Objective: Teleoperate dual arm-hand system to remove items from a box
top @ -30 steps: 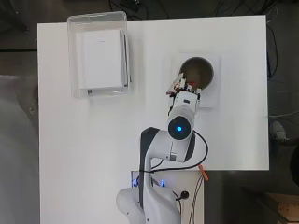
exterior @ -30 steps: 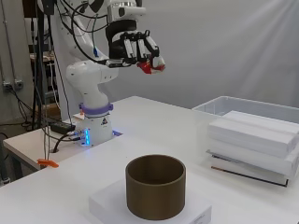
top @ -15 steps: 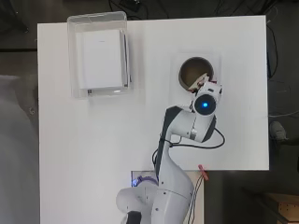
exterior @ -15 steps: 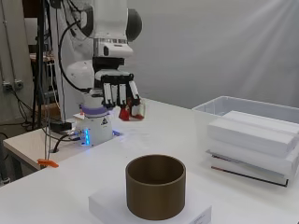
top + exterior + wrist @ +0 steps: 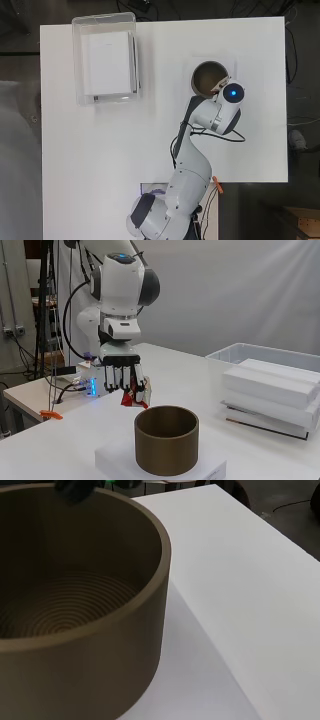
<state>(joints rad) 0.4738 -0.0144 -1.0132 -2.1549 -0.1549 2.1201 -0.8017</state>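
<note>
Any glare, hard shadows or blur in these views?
Overhead view: even light, white table bright, stacked white boxes nearly washed out. Side view: streaks of light on the backdrop, hand sharp. Wrist view: brown cylinder fills the left half of the picture, its inner rings readable, soft shadow beside it.

The arm [image 5: 210,117] reaches to the brown round container [image 5: 207,78]; clear bin [image 5: 80,60] well apart.

The round, open-topped container [image 5: 166,440] was olive-brown, with concentric ridges on its inner floor. It stood on a flat white slab [image 5: 160,469] on the white counter [image 5: 150,130]. The black-and-white hand's fingers [image 5: 123,378] enclosed a small red item [image 5: 134,397]. The clear plastic box [image 5: 104,57] held white contents.
</note>
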